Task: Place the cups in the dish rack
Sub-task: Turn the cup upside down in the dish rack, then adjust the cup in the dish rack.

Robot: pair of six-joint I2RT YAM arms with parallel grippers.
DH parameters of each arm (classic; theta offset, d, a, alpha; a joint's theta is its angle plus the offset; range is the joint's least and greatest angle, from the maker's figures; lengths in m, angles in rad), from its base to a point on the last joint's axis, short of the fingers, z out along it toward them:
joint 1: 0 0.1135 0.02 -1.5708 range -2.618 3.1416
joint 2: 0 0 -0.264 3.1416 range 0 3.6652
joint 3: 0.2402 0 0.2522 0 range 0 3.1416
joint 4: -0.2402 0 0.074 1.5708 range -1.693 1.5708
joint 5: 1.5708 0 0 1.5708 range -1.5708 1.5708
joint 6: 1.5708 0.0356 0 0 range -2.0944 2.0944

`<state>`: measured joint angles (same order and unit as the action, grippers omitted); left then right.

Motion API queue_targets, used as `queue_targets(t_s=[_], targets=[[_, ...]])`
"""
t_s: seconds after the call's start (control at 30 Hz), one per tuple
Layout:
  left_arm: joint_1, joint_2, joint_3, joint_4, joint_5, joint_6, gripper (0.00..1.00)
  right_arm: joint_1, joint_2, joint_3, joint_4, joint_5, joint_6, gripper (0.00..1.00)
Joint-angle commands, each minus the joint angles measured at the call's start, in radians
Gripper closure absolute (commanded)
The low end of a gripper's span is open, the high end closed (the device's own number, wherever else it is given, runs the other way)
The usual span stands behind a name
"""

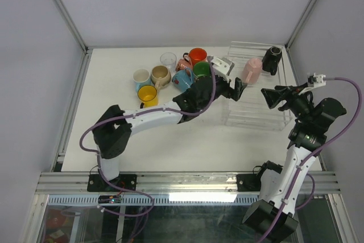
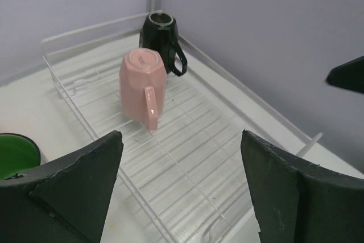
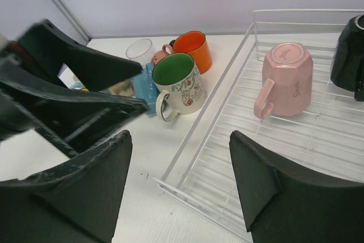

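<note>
Dark fingertips of the left gripper [image 2: 181, 140] fill the foreground of its wrist view, spread wide with nothing between them, above the left side of the dish rack [image 2: 193, 163]. Rack contents: a pink mug [image 2: 141, 83], turned base-up with its handle toward the left gripper, and a black mug [image 2: 161, 35] just behind it in the far corner; whether the two touch cannot be told. The pink mug lies beyond the left jaws, apart from both fingers. The right gripper [image 3: 181, 138] hangs over the rack's near right part, jaws likewise parted and empty, with the pink mug ahead of it. On the table left of the rack stand the other cups: a green mug [image 3: 176, 81] just beside the rack's rim, an orange mug [image 3: 192, 46], a clear tumbler [image 3: 140, 49], a blue mug [image 3: 145, 83], a beige mug [image 1: 160, 75] and a yellow mug [image 1: 147, 95]. The left arm [image 1: 159, 115] stretches along the near side of this cluster.
</note>
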<state>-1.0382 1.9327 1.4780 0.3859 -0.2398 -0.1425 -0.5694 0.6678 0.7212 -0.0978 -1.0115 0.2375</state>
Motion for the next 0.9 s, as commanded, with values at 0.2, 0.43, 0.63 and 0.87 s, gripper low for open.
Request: queue_targets(t_s=[0.2,0.43,0.63,0.87], targets=[[0.213,-0.460,-0.273,-0.067,0.295,-0.142,0.01,0.061,0.097,0.067,-0.050,-0.077,-0.187,0.26],[0.373,-0.739,-0.368,-0.321,0.343,-0.119,0.01,0.259,0.306,0.338,-0.335,0.133,-0.387,0.26],[0.377,-0.913,-0.590,-0.360,0.142,0.035,0.01,0.497,0.506,0.518,-0.480,0.518,-0.431,0.25],[0.377,-0.973,-0.631,-0.394,0.097,0.131,0.01,0.618,0.662,0.553,-0.410,0.913,-0.242,0.22]])
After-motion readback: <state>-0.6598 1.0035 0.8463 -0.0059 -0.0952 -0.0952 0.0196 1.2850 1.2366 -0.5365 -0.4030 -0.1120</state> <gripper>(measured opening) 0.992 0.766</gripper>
